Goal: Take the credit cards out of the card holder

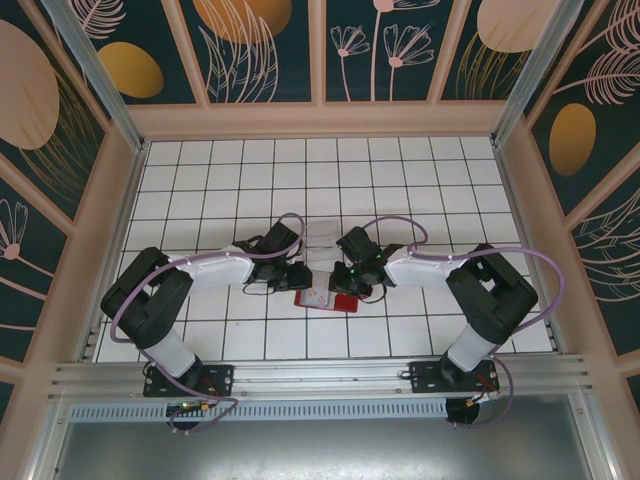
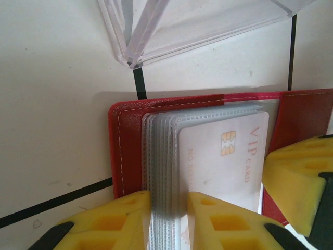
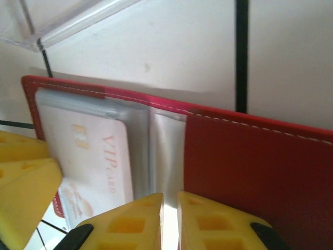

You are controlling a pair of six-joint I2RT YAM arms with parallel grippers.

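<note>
The red card holder [image 1: 345, 303] lies open on the tiles between both arms. In the left wrist view its red cover [image 2: 125, 146] frames a stack of clear sleeves [image 2: 161, 156], and a white VIP credit card [image 2: 223, 156] sits in the top sleeve. My left gripper [image 2: 169, 200] is partly open over the edge of that sleeve stack. My right gripper [image 3: 170, 200] is shut on a single clear sleeve beside the red flap [image 3: 250, 166]. The VIP card [image 3: 93, 156] lies left of it. In the top view, the left gripper [image 1: 300, 275] and right gripper [image 1: 352, 280] meet over the holder.
A clear plastic tray [image 1: 322, 234] stands just beyond the holder, its corner showing as tray [image 2: 182, 26] and tray [image 3: 67, 21]. The other arm's yellow finger [image 2: 302, 177] crowds the holder's right side. White tiled floor spreads all round inside the walled cell.
</note>
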